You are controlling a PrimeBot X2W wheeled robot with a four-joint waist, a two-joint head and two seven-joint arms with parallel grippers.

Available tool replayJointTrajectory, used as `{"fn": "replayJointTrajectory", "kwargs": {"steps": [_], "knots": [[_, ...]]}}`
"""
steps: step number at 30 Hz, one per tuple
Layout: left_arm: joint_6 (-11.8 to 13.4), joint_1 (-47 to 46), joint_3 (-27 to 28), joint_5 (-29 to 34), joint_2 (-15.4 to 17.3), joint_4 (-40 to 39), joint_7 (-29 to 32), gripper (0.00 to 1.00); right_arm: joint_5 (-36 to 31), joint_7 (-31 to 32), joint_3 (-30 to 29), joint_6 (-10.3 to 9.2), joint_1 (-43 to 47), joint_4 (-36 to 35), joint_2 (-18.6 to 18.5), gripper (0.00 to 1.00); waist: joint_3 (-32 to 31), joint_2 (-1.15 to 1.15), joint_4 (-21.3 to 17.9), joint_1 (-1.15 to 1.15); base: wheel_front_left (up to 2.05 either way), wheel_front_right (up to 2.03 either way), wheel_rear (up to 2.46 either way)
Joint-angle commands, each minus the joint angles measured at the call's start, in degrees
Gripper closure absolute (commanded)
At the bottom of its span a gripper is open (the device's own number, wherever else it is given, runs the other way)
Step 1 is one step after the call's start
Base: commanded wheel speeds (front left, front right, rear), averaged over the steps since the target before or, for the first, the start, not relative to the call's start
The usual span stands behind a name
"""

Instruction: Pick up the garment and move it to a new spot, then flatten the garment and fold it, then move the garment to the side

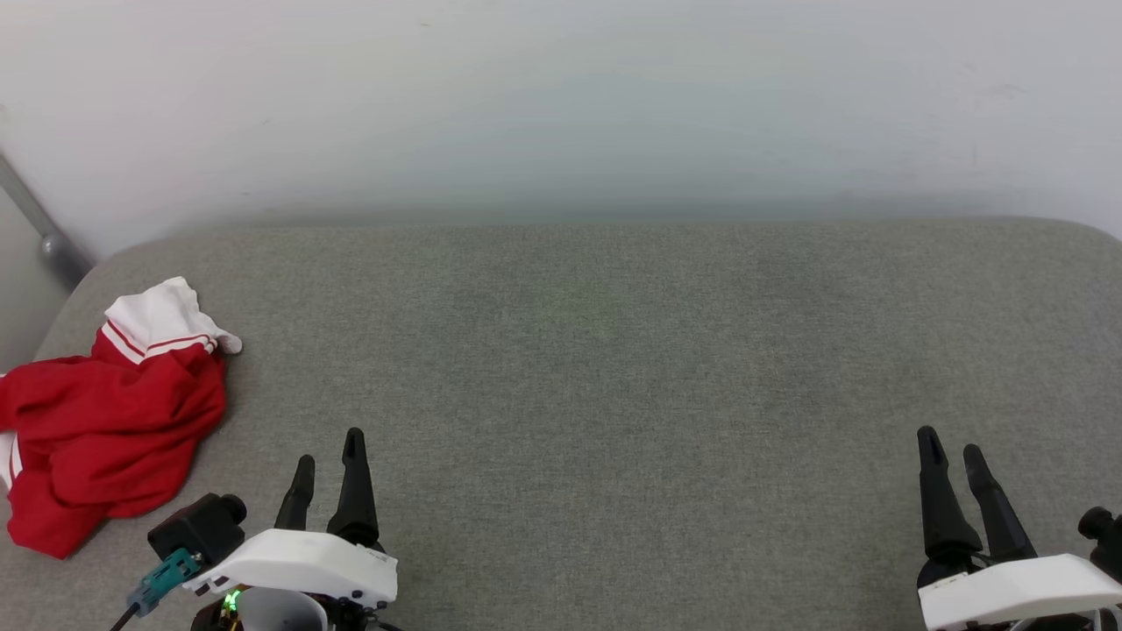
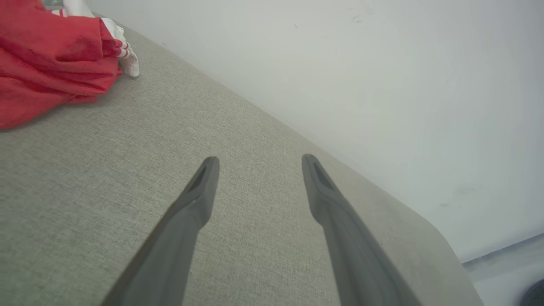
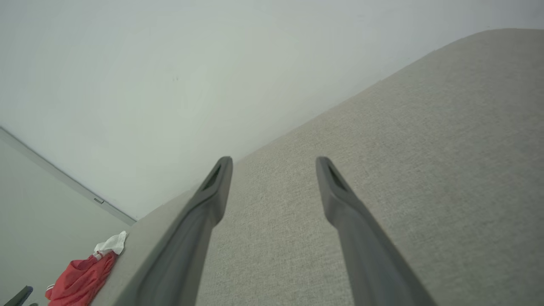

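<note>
The garment (image 1: 110, 421), a red T-shirt with white striped sleeves, lies crumpled at the far left edge of the grey padded surface (image 1: 614, 350). It also appears at the upper left of the left wrist view as the garment (image 2: 46, 59), and small at the lower left of the right wrist view as the garment (image 3: 83, 276). My left gripper (image 1: 329, 456) hovers open just right of the heap, apart from it, with nothing between its fingers (image 2: 199, 191). Far to the right, my right gripper (image 1: 951, 447) stands open and empty over bare fabric, its fingers (image 3: 340, 195) spread.
A pale wall (image 1: 561, 105) rises right behind the surface. The surface's rounded corners show at the far left and far right. A grey bar (image 1: 44, 232) slants down the wall at the left.
</note>
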Motion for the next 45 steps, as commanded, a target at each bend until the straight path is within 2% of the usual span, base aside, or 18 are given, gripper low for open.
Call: {"fn": "replayJointTrajectory", "kwargs": {"steps": [1, 20, 45], "knots": [[0.5, -0.1, -0.6, 2.2, 0.7, -1.1, -0.7, 0.00, -2.3, -0.7, 0.2, 0.00, 0.3, -1.1, 0.0, 0.00, 0.0, 0.00, 0.1, 0.00, 0.00, 0.00, 0.00], [3.2, 1.0, -3.6, 13.5, 1.7, -3.3, -3.6, 0.00, -15.4, -3.6, 0.8, 0.00, 2.2, -4.1, 0.0, 0.00, 0.0, 0.00, 0.3, 0.00, 0.00, 0.00, 0.00], [3.3, 2.6, -5.4, 25.8, 1.6, -4.1, -7.0, 0.00, -26.3, -7.0, 0.5, 0.00, 4.8, -6.8, 0.0, 0.00, -0.4, 0.00, 0.7, 0.00, 0.00, 0.00, 0.00]]}}
